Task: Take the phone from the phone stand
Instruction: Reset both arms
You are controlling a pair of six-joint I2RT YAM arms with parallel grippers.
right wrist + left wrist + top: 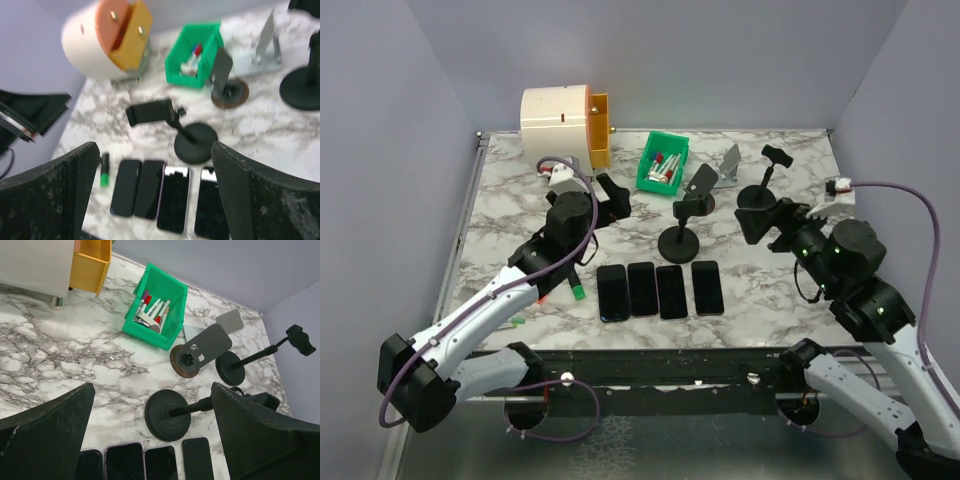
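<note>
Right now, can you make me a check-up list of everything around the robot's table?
Surface: white-and-grey marbled tabletop, nothing spilled.
Job's things: four flat black phones lying in a row; black round-based clamp stand behind them, clamp apparently empty.
Clutter: green plastic bin of markers; white drum-shaped cabinet with orange drawer; black knob-topped pole stand; brown-based grey plate stand; small silver stand; green marker pen.
Grippers: left pincer open, right pincer open, both holding nothing.
Cables: purple cable on left arm; purple cable on right arm.
Surroundings: plain lilac walls; nothing else seen.
</note>
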